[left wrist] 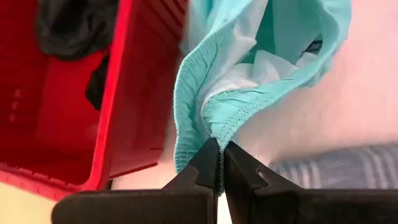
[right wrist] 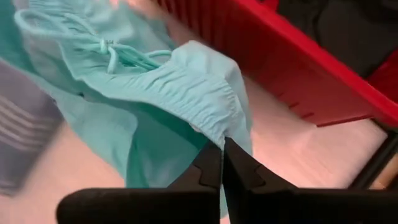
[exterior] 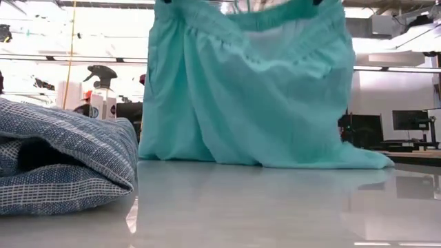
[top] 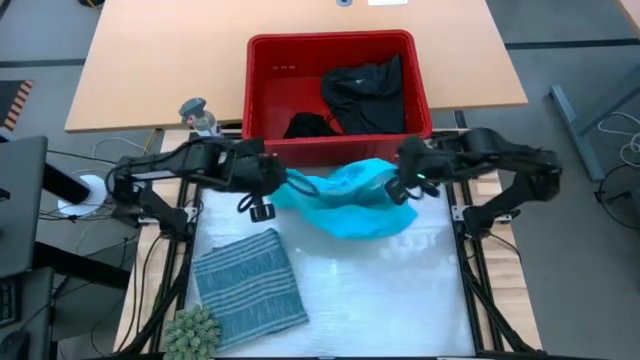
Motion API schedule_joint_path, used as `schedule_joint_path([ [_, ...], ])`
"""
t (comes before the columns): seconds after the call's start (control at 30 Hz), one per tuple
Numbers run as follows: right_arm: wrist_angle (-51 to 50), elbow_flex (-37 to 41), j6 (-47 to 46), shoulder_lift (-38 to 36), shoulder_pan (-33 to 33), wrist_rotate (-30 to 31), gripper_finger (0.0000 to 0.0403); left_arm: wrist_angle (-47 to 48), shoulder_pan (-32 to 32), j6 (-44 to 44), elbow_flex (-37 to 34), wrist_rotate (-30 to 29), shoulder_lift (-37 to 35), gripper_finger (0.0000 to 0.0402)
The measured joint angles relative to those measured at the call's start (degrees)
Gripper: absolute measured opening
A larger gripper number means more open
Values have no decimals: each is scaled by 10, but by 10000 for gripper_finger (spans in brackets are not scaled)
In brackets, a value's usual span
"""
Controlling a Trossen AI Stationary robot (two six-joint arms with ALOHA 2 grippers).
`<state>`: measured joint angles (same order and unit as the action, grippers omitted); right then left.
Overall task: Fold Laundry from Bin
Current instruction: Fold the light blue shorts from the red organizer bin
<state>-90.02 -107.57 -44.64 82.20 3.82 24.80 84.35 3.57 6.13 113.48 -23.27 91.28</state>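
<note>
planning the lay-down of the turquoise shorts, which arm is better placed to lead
Neither clearly: left gripper and right gripper are each shut on the turquoise shorts waistband, so both should probably lower together. The folded striped cloth crowds the left side.

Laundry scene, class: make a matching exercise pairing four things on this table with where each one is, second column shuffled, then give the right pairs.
Column one:
1. turquoise garment
2. striped garment
3. black garments
4. spray bottle

Column two:
A. inside the red bin
B. folded on the table, on the left arm's side
C. held up by the left pincer and the right pincer
D. standing beside the bin, outside it

Pairs: 1-C, 2-B, 3-A, 4-D
</note>
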Motion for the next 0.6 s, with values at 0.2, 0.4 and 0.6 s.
schedule_joint_path([
  [0.2, 0, 0, 142, 63, -56, -37, 35, 2, -41, -59, -22, 55, 16, 0],
  [0.4, 0, 1, 240, 69, -62, -40, 49, 5, -55, -83, -41, 65, 16, 0],
  [0.6, 0, 0, 285, 36, -95, -89, 109, 15, -56, -106, -41, 65, 16, 0],
])
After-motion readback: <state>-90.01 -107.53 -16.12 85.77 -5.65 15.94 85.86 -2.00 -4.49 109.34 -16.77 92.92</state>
